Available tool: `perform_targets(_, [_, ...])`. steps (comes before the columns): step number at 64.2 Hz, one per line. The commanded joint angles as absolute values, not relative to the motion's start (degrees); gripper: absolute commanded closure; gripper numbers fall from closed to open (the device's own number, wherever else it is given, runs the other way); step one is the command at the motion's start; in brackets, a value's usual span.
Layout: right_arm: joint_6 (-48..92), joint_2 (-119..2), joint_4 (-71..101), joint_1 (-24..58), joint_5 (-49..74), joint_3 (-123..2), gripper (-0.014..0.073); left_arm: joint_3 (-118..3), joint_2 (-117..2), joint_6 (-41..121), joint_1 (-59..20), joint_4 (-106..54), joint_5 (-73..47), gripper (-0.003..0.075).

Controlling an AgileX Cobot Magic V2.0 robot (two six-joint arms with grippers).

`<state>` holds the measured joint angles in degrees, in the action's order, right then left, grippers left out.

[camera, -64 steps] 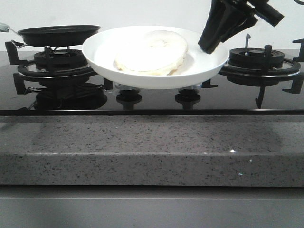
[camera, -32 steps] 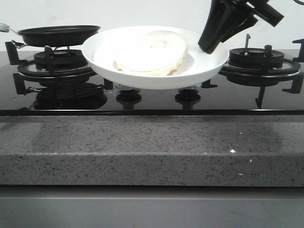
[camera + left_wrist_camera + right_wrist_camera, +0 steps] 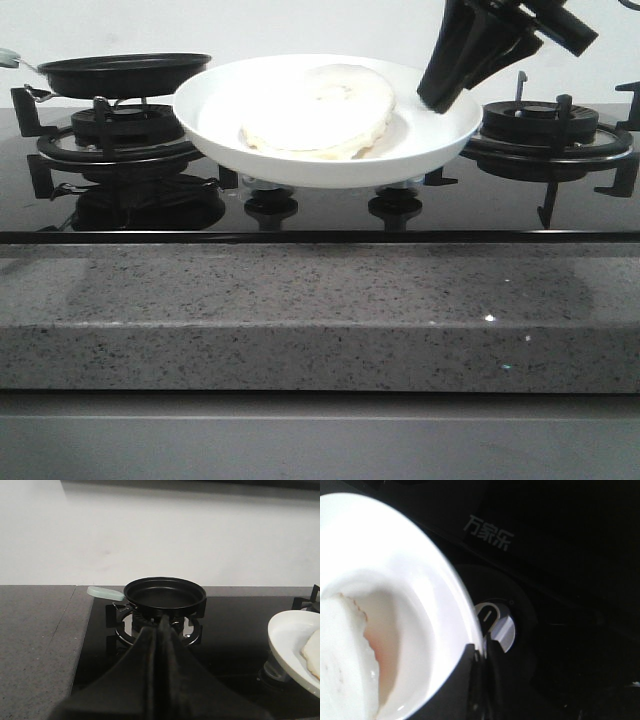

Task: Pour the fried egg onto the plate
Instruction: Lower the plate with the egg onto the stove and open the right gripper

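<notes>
Resting on the plate [image 3: 440, 135], the egg [image 3: 320, 110] is delivered; right gripper [image 3: 480, 652] pinches the rim, left gripper [image 3: 159, 630] closed empty, pan [image 3: 165, 594] emptied.

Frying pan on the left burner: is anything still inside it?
In the left wrist view the frying pan shows only bare black interior, though its near floor is hidden by the rim. The fried egg lies on the plate, held by the right hand.

The right arm reaches down from the upper right, its black gripper [image 3: 442, 95] angled down and to the left, fingers [image 3: 465, 680] pinched together on the rim of the plate [image 3: 440, 150]. The left gripper [image 3: 159, 630] shows only in its wrist view, fingers pressed together, holding nothing.
</notes>
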<state>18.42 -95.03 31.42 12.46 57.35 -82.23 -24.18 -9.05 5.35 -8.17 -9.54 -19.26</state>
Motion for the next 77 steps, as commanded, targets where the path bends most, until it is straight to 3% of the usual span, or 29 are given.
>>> perform_targets(1, [18.6,-92.3,34.3,12.4,55.8,-83.7,0.0655,-25.5,-9.7,4.8,-8.7,-10.2,-14.4,0.0739])
perform_targets(21, [14.0,-94.4,33.6,11.7,57.9,-88.1,0.0655,-25.5,-9.7,4.8,-8.7,-10.2,-14.4,0.0739])
perform_targets(58, [2.0,-118.8,26.7,6.8,68.0,-128.4,0.0655,-25.5,-9.7,4.8,-8.7,-10.2,-14.6,0.0739])
perform_targets(77, [1.7,-122.7,25.9,6.8,70.6,-129.9,0.0655,-25.5,-9.7,4.8,-8.7,-10.2,-14.6,0.0739])
